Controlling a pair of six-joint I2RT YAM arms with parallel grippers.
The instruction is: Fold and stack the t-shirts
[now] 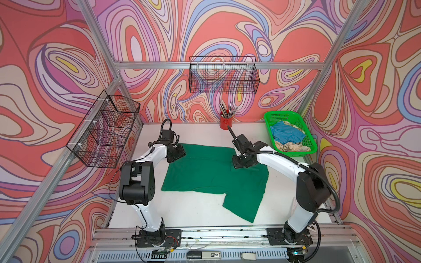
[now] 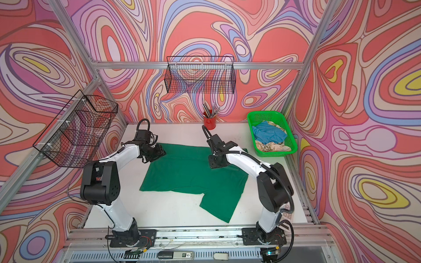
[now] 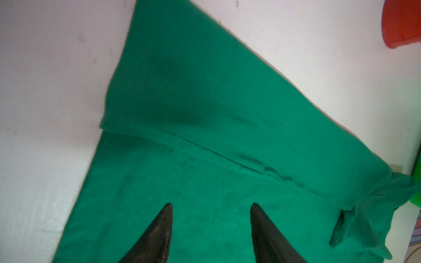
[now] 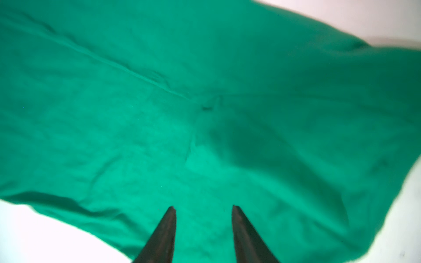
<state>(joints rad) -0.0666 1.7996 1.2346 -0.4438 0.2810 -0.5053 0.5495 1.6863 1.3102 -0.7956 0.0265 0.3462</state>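
Left gripper (image 3: 210, 206): fingers apart, nothing between them, low over the green cloth near its far left corner
Right gripper (image 4: 204, 208): fingers apart, nothing clamped, just above the far right part of the same cloth
Green tee (image 1: 211, 173): spread on the table (image 1: 193, 209) beneath both grippers; a folded-over layer lies ahead of the left fingertips; one flap reaches toward the right arm's base
Blue tee (image 1: 287, 134): crumpled in the basket (image 1: 282, 115), to the right of the right gripper
Cream tee (image 1: 293, 146): same basket, under the blue one
Cup (image 1: 226, 121): red, beyond the right gripper, apart from the cloth
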